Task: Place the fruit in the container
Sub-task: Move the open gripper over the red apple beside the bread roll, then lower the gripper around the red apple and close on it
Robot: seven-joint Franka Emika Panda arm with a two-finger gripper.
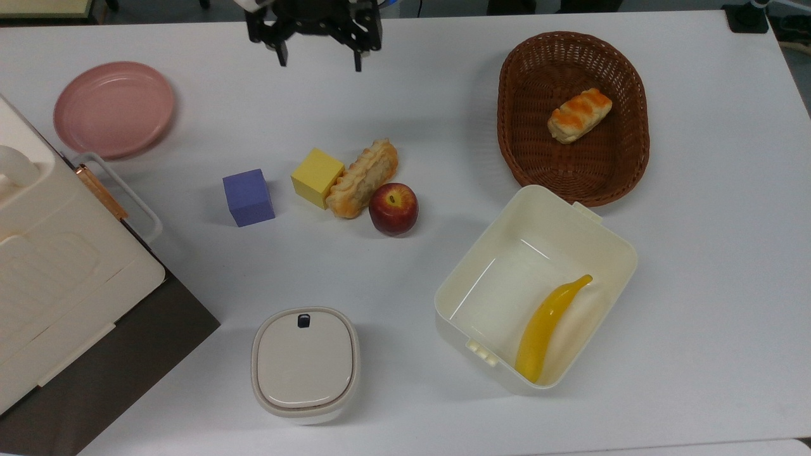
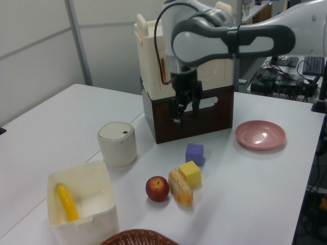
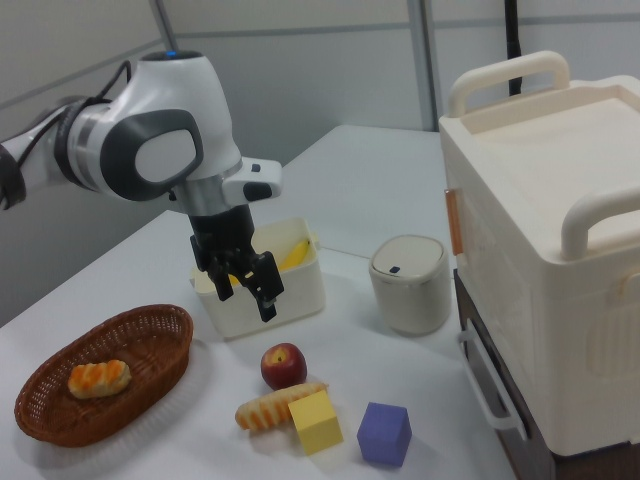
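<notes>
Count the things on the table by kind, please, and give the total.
Fruit: 2, apple and banana
Bread: 2, and
Blocks: 2, purple and yellow
Containers: 4, tub, basket, lidded box, large case
Plates: 1, pink
Total: 11

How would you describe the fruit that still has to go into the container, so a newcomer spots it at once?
Start at the brown wicker basket and look toward the top view's left, to the row of small things mid-table. The apple sits at the end nearest the cream tub, touching the long pastry. It alone is round and dark red; the blocks beyond are square.
</notes>
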